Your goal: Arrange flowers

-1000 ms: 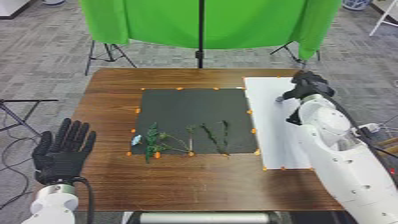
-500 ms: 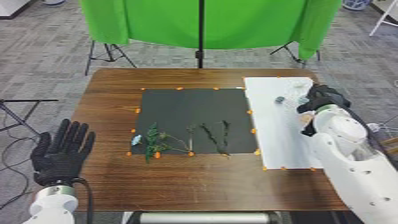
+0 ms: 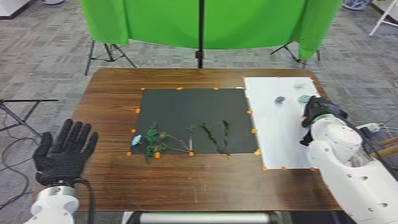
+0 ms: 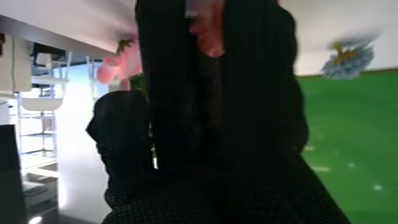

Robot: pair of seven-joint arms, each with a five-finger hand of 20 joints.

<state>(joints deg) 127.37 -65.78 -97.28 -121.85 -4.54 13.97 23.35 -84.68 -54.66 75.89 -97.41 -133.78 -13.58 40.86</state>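
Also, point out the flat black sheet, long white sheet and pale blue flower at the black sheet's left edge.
Flat black sheet (image 3: 195, 106): head view, bare upper part.
Long white sheet (image 3: 277, 130): head view, bare middle.
Pale blue flower (image 3: 136, 140): head view, its middle.

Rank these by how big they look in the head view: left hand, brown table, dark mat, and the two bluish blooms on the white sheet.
1. Brown table
2. Dark mat
3. Left hand
4. Darker bloom and paler bloom: too alike to rank
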